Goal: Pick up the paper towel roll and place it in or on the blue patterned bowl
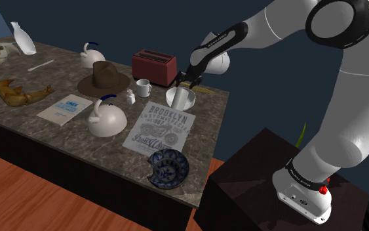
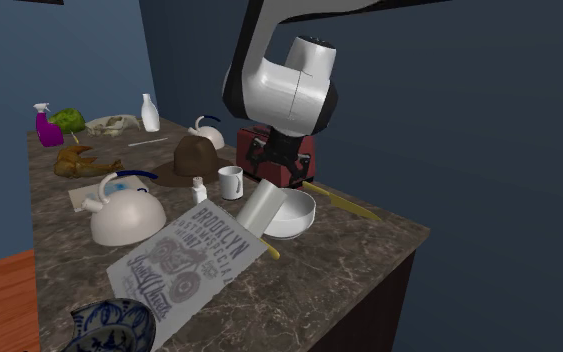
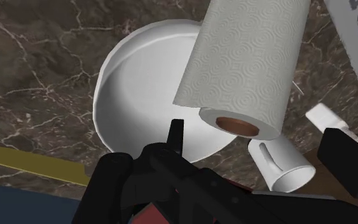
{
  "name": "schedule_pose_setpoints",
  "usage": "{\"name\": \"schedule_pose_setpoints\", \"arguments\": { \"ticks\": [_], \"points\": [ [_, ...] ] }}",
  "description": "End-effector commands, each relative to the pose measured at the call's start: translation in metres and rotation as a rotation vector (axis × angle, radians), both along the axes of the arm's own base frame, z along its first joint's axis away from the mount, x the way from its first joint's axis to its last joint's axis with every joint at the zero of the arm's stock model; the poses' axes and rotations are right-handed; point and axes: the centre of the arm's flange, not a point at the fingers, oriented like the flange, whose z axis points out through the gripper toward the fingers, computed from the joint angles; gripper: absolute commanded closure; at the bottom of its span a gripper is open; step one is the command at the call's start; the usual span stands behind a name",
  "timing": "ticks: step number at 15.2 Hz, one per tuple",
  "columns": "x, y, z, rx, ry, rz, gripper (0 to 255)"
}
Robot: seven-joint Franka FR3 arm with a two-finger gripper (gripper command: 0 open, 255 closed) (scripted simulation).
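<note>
Nearest the wrist camera, the gripper (image 3: 256,130) is seen with its two black fingers (image 3: 176,137) spread wide, and nothing is clasped by them. Beyond the fingertips the paper towel roll (image 3: 247,63) is found, white with an embossed swirl pattern; its brown core end is turned toward the gripper, and neither finger is seen touching it. The roll is tilted and is laid across the rim of a white bowl (image 3: 130,95), which is set on a dark marbled counter (image 3: 37,63). A white mug (image 3: 279,162) is placed just beside the roll's near end, and a yellow strip (image 3: 31,162) is laid on the counter on the bowl's other side. In the shoulder view the gripper (image 1: 189,82) is held just above the white bowl (image 1: 191,100), with a red toaster (image 1: 153,65) close behind it. A grey printed cloth (image 1: 160,128) is spread between the white bowl and the blue patterned bowl (image 1: 168,167), which is set near the counter's front edge, well apart from the roll. A white kettle (image 1: 106,118) with a blue handle is placed at the cloth's left in that view, and a brown hat (image 1: 103,77) is set behind the kettle. In the second exterior view the roll (image 2: 256,208) is seen leaning against the white bowl (image 2: 297,215), and the blue patterned bowl (image 2: 109,325) is cut off by the picture's lower edge.
</note>
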Motion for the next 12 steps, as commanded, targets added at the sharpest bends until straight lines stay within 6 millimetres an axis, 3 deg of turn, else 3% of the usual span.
{"name": "schedule_pose_setpoints", "arguments": {
  "ticks": [1, 5, 12],
  "points": [
    [0.005, 0.000, -0.009, 0.001, -0.003, -0.003, 0],
    [0.014, 0.004, -0.031, 0.001, -0.003, -0.003, 0],
    [0.014, 0.004, -0.031, 0.001, -0.003, -0.003, 0]
  ]
}}
